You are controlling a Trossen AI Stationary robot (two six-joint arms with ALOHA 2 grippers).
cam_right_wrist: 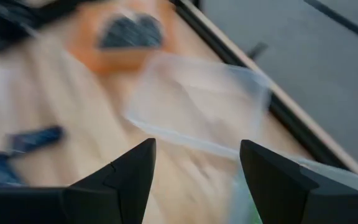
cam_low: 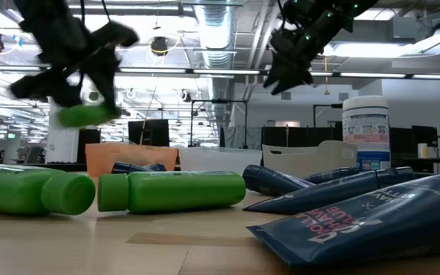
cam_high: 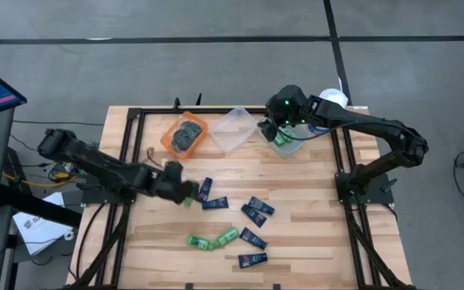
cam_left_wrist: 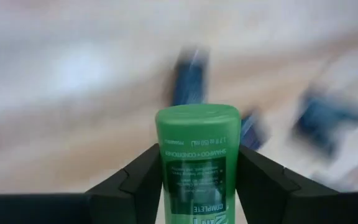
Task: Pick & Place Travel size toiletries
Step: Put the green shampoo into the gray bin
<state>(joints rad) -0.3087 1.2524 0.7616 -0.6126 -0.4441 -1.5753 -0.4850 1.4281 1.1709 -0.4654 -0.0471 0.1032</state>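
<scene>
Left gripper (cam_left_wrist: 199, 180) pinches a green bottle (cam_left_wrist: 198, 163) between its two fingers (cam_left_wrist: 140, 176), base end sticking out past the tips; in the low view the bottle (cam_low: 86, 114) hangs sideways in that gripper (cam_low: 90, 92), clear of the table (cam_high: 312, 242); just beyond the gripper on the boards lie navy tubes (cam_high: 214, 203), more tubes (cam_high: 258, 209) and two green bottles (cam_high: 213, 239) farther out; right gripper (cam_high: 274, 126) hovers with fingers (cam_right_wrist: 129, 171) spread and nothing between them, over a clear bin (cam_high: 288, 145) with green bottles in it; beside it a second clear bin (cam_high: 234, 129), then an orange bin (cam_high: 185, 134) holding dark grey crinkled bundles; white jar (cam_low: 365, 130) stands behind.
</scene>
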